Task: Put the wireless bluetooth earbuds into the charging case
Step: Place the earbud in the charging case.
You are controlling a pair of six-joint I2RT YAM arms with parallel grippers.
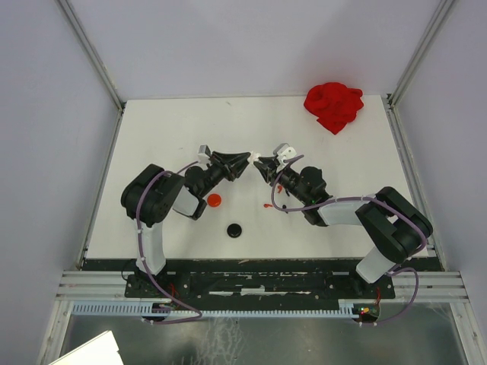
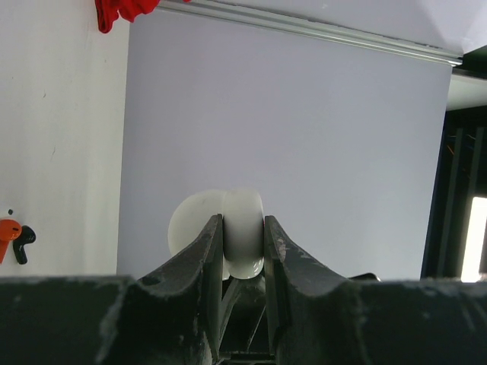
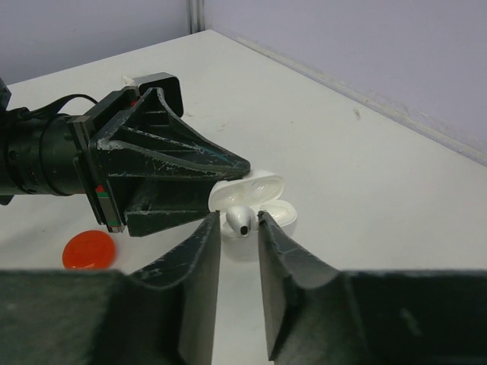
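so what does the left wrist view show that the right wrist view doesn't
Only left wrist: a tiny red comma-shaped earbud, a black earbud and a crumpled red object. Only right wrist: a flat round red disc and a white earbud sitting in the rounded white charging case. Both: that case, clamped in the left gripper.

table (image 1: 167,137): white, flat
far right corner: crumpled red lump (image 1: 333,106)
left of centre: red disc (image 1: 214,200)
nearer front edge: black disc (image 1: 234,230)
mid-table: red earbud (image 2: 7,228), black earbud (image 2: 24,236) just beside
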